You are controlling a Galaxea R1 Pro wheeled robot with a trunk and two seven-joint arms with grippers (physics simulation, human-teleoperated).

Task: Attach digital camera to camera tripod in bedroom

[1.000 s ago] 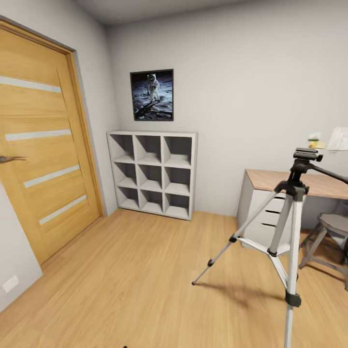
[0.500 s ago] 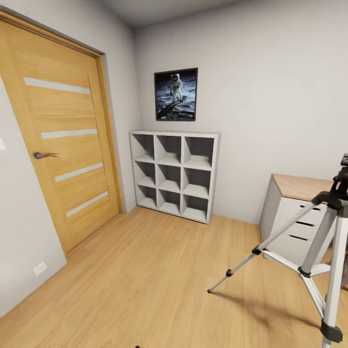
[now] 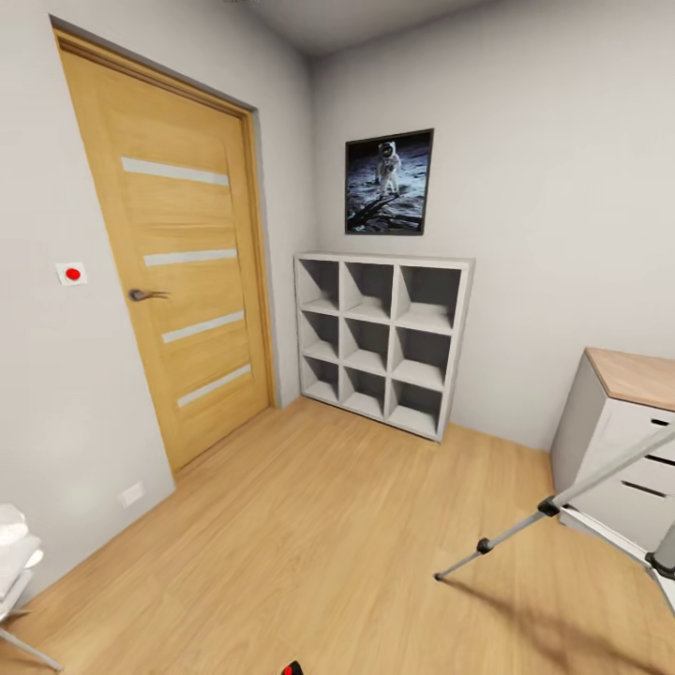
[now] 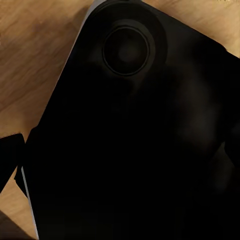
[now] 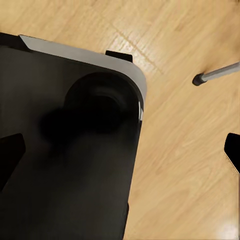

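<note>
Part of the camera tripod (image 3: 511, 536) shows at the right edge of the head view: one silver leg slanting to its black foot on the floor, and a black joint (image 3: 662, 562); its head is cut off. In the right wrist view one tripod foot (image 5: 200, 78) rests on the planks. The digital camera is out of view. My right gripper (image 5: 120, 152) is open over the robot's black base, with dark fingertips (image 5: 10, 155) at both edges of the view. The left gripper's one visible fingertip (image 4: 10, 155) sits far out at the edge, with nothing held.
A wooden door (image 3: 183, 272) stands shut on the left wall, with a white cube shelf (image 3: 384, 342) and a moon photo (image 3: 389, 183) on the far wall. The wood-topped grey desk (image 3: 623, 422) is at the right. A white object (image 3: 14, 553) sits at the lower left. A small red bit (image 3: 292, 668) is at the bottom edge.
The head view has swung left: the door and shelf slid rightward into the picture, and the tripod slid to the right edge, its head leaving the view. This is camera motion.
</note>
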